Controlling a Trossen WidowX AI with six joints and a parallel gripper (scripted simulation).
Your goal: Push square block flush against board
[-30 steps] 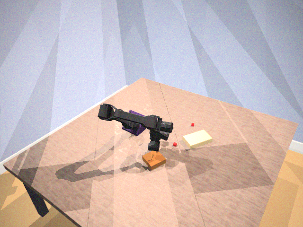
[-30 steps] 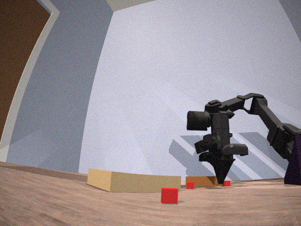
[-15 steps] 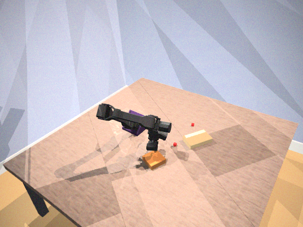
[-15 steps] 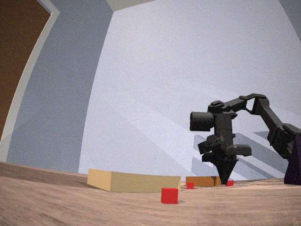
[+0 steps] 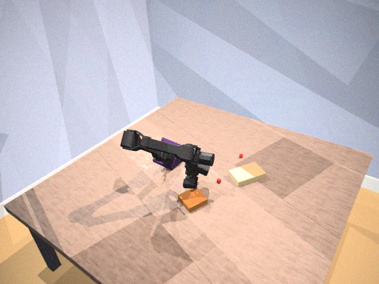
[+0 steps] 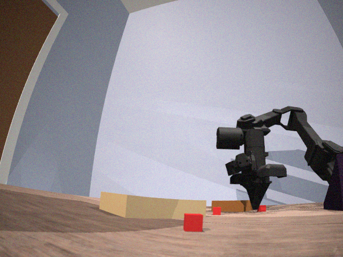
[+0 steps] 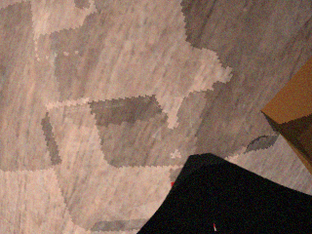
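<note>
The orange square block [image 5: 192,200] [image 6: 230,205] [image 7: 294,99] lies flat on the table. The pale yellow board [image 5: 247,174] [image 6: 155,207] lies flat, apart from the block, to its upper right in the top view. My gripper [image 5: 192,187] [image 6: 255,208] [image 7: 199,164] is shut, pointing down with its tips low by the table. In the top view it is just behind the block; in the exterior view its tips cover part of the block's right end. The wrist view shows a gap between the tip and the block's near corner. Contact lower down is hidden.
One small red cube [image 5: 218,180] [image 6: 216,210] lies between block and board. Another red cube [image 5: 240,155] [image 6: 193,222] lies behind the board. A small red piece [image 6: 261,208] shows beside my fingertips. The purple arm base [image 5: 173,163] stands behind the arm.
</note>
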